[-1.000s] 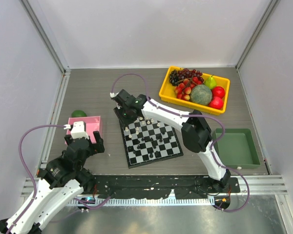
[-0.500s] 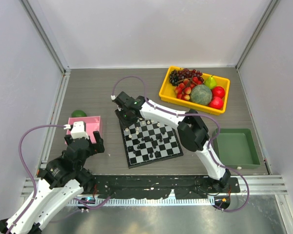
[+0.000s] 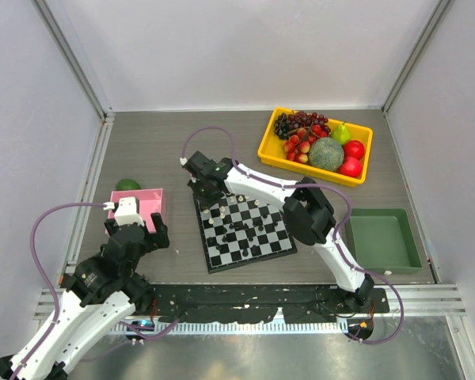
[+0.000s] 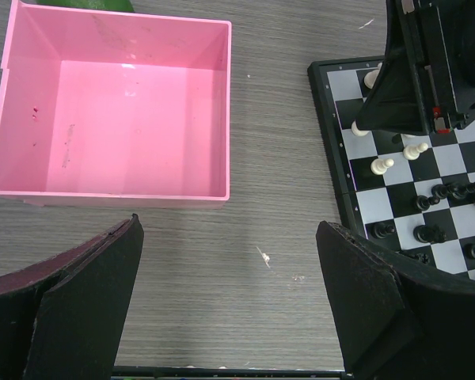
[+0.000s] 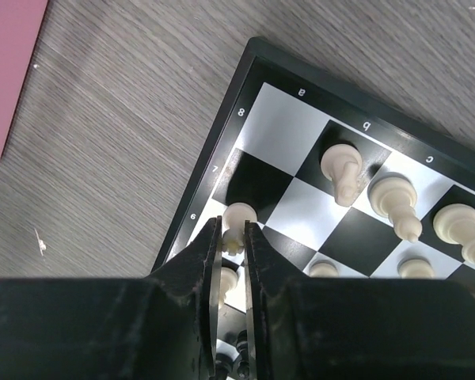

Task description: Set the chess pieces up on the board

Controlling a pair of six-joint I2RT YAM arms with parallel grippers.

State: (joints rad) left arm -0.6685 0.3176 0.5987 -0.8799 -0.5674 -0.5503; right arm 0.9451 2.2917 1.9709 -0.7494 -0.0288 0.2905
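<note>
The board lies mid-table with white and black chess pieces scattered over it. My right gripper hangs over its far left corner. In the right wrist view the right gripper is shut on a small white piece above the board's edge squares. Other white pieces stand along the back rows. My left gripper is open over bare table, left of the board. Nothing sits between the left gripper's fingers.
A pink tray sits left of the board, seen empty in the left wrist view. A green fruit lies behind it. A yellow fruit bin stands at the back right. A green tray is at the right.
My right gripper has come down over the board's far left corner and its jaws have narrowed onto the white piece. The left arm has not moved.
</note>
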